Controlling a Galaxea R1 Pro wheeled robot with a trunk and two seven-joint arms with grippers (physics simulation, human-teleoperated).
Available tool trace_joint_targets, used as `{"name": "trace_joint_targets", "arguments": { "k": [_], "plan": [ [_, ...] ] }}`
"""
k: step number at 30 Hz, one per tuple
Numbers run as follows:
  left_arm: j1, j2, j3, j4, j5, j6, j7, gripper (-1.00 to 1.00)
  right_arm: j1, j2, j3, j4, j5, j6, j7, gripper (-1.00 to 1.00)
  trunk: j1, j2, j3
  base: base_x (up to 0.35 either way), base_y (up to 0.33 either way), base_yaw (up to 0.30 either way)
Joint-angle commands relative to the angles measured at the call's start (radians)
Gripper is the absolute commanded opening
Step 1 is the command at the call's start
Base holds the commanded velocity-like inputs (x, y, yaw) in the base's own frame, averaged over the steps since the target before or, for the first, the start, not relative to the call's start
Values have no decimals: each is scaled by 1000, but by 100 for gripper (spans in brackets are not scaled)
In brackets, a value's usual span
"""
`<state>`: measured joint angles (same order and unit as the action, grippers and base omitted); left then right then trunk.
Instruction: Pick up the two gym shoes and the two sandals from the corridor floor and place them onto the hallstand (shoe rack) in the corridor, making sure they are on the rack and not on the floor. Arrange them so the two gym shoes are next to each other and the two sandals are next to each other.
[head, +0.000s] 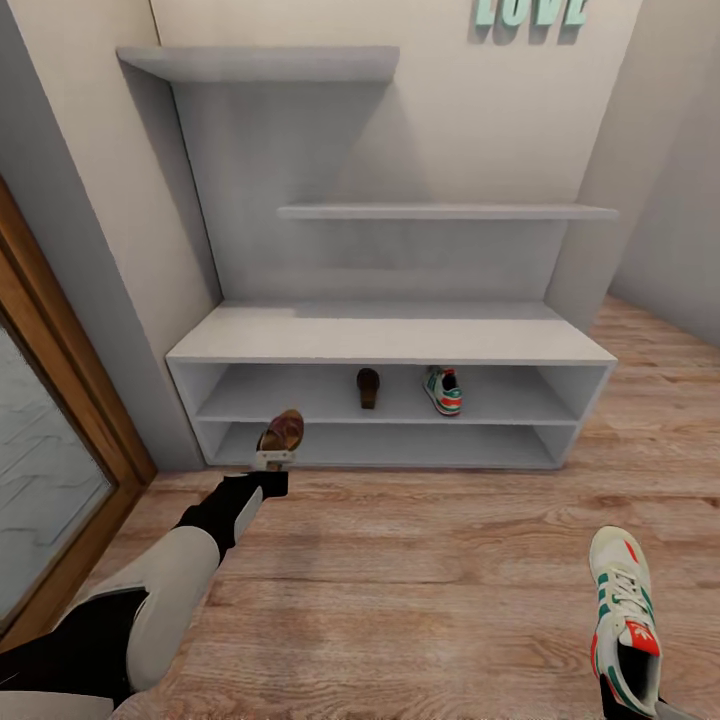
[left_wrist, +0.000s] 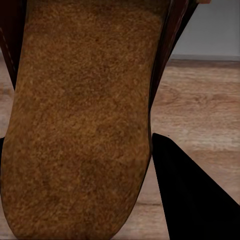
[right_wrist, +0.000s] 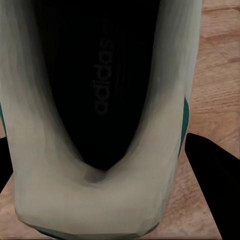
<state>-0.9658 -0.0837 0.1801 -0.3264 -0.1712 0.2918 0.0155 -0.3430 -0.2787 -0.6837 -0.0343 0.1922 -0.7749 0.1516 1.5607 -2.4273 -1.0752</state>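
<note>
Clamping a gym shoe (head: 622, 620) in the right claw (head: 625, 690) and a sandal (head: 282, 432) in the left claw (head: 274, 462), carrying both toward the hallstand (head: 390, 345) to join their mates.

Left pincer (head: 274, 462) reaches forward, clamped; right pincer (head: 625, 690) low, clamped.

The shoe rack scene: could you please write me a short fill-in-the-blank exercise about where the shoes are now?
1. The left tool holds a brown ___.
2. The right tool holds a white ___ with green stripes.
3. A sandal and a sneaker already sit on the rack's ___ open shelf.
4. The floor is made of ___ planks.

Missing words: sandal; sneaker; upper; wood
</note>
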Motion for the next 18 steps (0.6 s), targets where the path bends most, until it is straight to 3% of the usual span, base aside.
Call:
{"name": "trace_joint_targets", "arguments": {
  "k": [1, 10, 18],
  "plan": [
    [0, -1, 7, -3, -13, 6, -2, -100, -1, 0, -9, 1, 7, -3, 3, -100, 4, -8, -6, 0, 0, 0],
    [-11, -2, 7, -2, -13, 6, -2, -100, -1, 0, -7, 2, 7, -3, 5, -100, 38, -71, -46, 0, 0, 0],
    [-13, -1, 7, -2, -13, 6, -2, -100, -1, 0, -7, 2, 8, -4, 6, -100, 43, -75, -80, 0, 0, 0]
  ]
}}
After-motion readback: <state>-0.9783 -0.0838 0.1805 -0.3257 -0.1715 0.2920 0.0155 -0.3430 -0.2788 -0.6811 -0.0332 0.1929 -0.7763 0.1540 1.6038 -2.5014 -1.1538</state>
